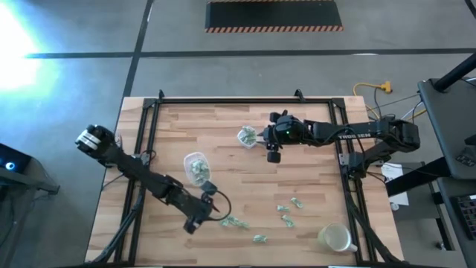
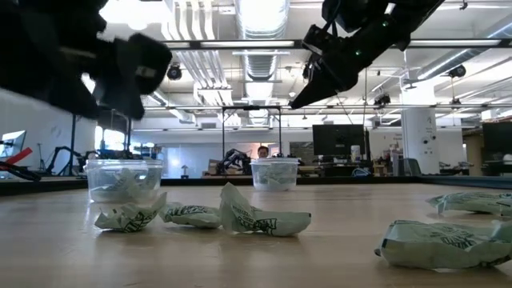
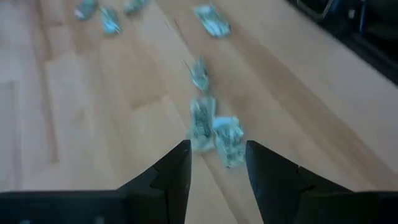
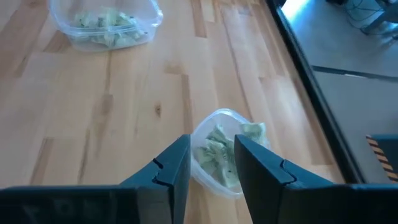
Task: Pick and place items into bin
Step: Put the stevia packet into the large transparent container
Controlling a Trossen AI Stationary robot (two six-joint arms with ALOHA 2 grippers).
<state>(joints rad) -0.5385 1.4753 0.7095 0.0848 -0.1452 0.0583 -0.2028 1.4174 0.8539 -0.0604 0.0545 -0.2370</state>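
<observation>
Crinkly green-white items scattered on table

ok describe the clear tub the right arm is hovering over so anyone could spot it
On the wooden table, look toward the far edge: the clear tub holding green-and-white wrappers sits just beside the right gripper. Its twin, the other tub, sits nearer the table's middle, close to the left arm.

Left gripper open and low; right gripper open, raised.
</observation>
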